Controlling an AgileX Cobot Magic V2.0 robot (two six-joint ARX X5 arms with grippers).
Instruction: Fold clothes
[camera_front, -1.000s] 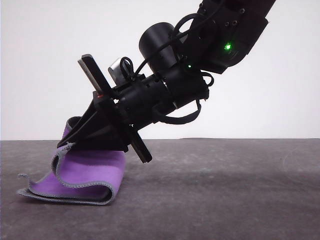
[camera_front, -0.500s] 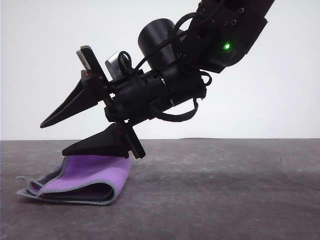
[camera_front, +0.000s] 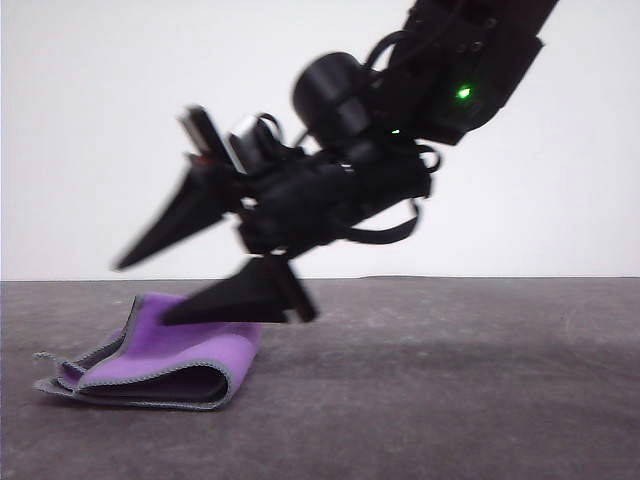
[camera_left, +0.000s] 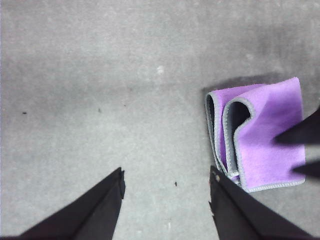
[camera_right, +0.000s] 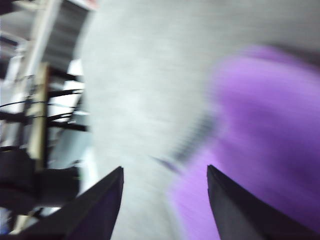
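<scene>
1. Two black fingers of the right gripper stand wide apart in the front view, holding nothing; the lower finger hangs just above the cloth and the upper one points higher, clear of it.
2. Below those fingers, the cloth lies folded on the grey table, purple face up, grey stitched edging running round the fold.
3. From the right wrist view the picture is blurred; the gripper's fingers are spread, with a purple smear of cloth past them.
4. From the left wrist view the left gripper is also spread, nothing between its fingers; the cloth lies off to one side of them, apart from both, its layers curling open at one edge.
5. Two dark tips of the right gripper show over the cloth's far edge there.
6. A green light glows on the right arm.
</scene>
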